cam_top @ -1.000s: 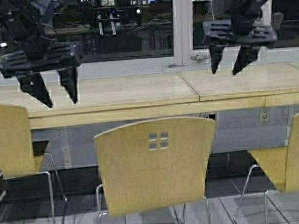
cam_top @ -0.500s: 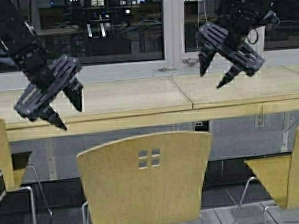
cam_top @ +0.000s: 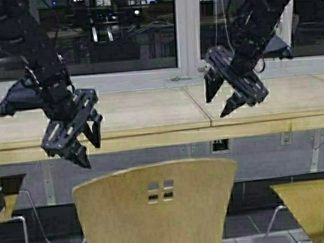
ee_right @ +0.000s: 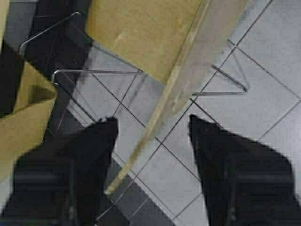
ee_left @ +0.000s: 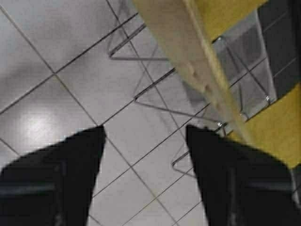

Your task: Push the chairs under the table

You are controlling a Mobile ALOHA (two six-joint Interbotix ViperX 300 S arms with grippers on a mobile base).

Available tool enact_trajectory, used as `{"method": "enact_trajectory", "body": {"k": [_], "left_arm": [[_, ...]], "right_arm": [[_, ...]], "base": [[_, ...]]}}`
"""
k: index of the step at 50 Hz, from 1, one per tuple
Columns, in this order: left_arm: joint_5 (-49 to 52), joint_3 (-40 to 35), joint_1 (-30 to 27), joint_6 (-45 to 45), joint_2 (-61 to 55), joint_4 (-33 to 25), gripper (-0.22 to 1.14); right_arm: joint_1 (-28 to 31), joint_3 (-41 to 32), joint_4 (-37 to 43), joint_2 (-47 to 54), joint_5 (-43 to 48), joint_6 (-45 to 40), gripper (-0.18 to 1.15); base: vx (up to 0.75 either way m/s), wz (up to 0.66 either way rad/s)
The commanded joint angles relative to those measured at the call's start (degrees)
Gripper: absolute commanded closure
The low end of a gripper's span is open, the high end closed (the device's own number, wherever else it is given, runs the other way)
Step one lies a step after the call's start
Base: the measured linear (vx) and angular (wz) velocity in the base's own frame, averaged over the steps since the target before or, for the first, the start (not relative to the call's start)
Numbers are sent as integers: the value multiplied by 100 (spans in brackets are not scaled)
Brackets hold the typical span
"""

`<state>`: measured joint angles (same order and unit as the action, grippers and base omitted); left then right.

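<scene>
1. Noted middle chair nearer and lower in the high view than a second ago, tabletop edge sitting lower too: base driven forward, things themselves not shifted.
2. Found both arms dropped and tilted downward toward the chair's backrest over the same second.
3. Logged left hand just above the backrest's left shoulder, fingers spread, holding nothing.
4. Logged right hand above the backrest's right end, near the tabletop edge, fingers likewise spread and empty.
5. Confirmed in both wrist views: backrest top edge passing beneath the open fingers, not gripped.
6. Judged chair not yet under the tabletop; contact and push still to come.
7. Seen two further chairs at either margin, also pulled out.
</scene>
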<state>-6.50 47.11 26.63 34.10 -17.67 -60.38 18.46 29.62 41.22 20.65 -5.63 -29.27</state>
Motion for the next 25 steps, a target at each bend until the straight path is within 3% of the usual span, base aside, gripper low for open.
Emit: {"method": "enact_trajectory", "body": {"k": [1,25], "left_arm": [[-26,-202,26,88,-158,0,3],[97,-782,422,598,-853,-35,3]], "right_arm": [[-9,-88,88,44,44,-26,12],[18,-44,237,606,114,-114,12]], "base": [[16,4],[12,3]]}}
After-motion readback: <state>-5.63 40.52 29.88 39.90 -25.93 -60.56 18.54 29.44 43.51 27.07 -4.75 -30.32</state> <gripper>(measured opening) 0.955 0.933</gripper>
